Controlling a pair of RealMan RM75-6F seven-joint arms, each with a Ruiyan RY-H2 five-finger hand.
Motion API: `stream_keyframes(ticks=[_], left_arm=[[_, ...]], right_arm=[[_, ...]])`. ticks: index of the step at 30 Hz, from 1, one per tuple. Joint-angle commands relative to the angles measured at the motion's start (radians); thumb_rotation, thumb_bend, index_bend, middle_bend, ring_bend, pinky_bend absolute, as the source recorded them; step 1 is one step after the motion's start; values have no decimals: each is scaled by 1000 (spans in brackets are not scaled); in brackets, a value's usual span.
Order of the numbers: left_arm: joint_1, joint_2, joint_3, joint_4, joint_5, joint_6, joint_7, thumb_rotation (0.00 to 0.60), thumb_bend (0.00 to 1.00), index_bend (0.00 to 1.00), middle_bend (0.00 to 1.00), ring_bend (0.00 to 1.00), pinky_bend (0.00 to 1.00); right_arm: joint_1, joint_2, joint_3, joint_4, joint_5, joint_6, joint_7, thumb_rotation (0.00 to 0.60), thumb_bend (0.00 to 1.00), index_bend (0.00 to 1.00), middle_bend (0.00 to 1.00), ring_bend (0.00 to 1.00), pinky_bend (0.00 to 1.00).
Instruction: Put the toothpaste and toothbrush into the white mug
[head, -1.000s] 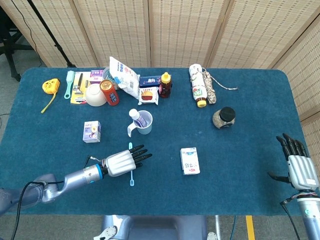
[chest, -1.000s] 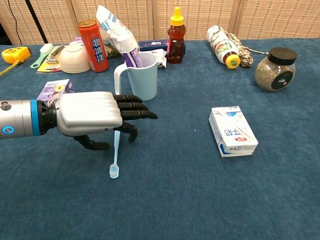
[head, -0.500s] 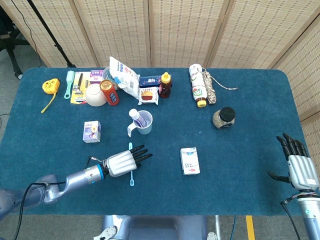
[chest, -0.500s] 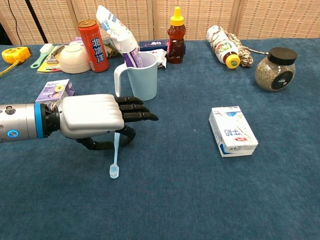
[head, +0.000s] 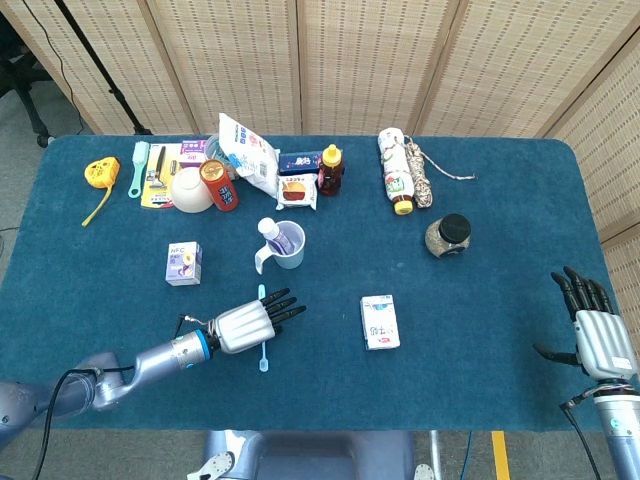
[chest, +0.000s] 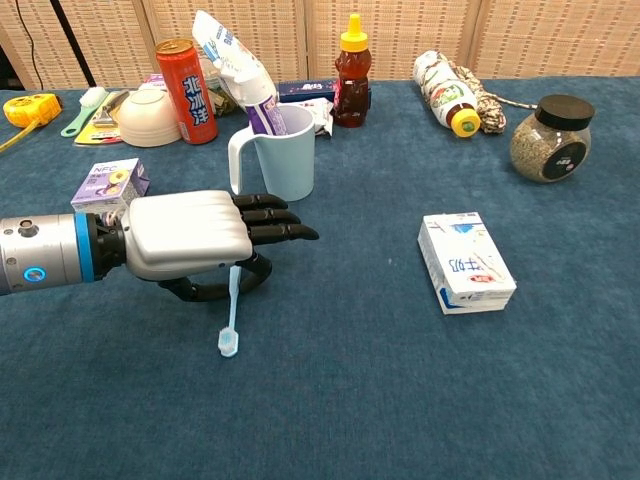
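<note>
Legible markings are few. The red cylindrical drink can (chest: 187, 90) carries white vertical Chinese characters reading 北冰洋. The small purple-and-white cardboard box (chest: 109, 183) on the blue worktop (chest: 400, 400) shows the letters "NFC" on its top face. The white-and-blue rectangular carton (chest: 464, 262) bears blue Chinese print, too small to read reliably. Labels on the remaining items are illegible.
</note>
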Motion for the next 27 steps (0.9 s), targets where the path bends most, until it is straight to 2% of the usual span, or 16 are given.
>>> stream_keyframes(ticks=[1,8,15,22,27], left_arm=[[2,0,-4,-2,-3,7,-2,600,404,631,0,0,8],[4,39,-37,-61,-17,58,-18,600,405,632,0,0,8],[12,112,-74,-188,-47,100,-50,600,404,637,0,0,8],[14,241,-111,-434,-113,100,-160,600,405,638,0,0,8],[6,329,-192,-582,-192,113,-282,600,405,638,0,0,8]], right_arm=[[0,0,-1,0,-1,-1,1,600,0,0,0,0,0],[0,1,-2,-3,-4,0,2,600,0,0,0,0,0],[1,2,-4,-5,-7,-2,0,600,0,0,0,0,0],[2,2,-6,-8,-8,-5,-5,600,0,0,0,0,0],[3,0,-9,-12,-11,-7,-13,600,0,0,0,0,0]])
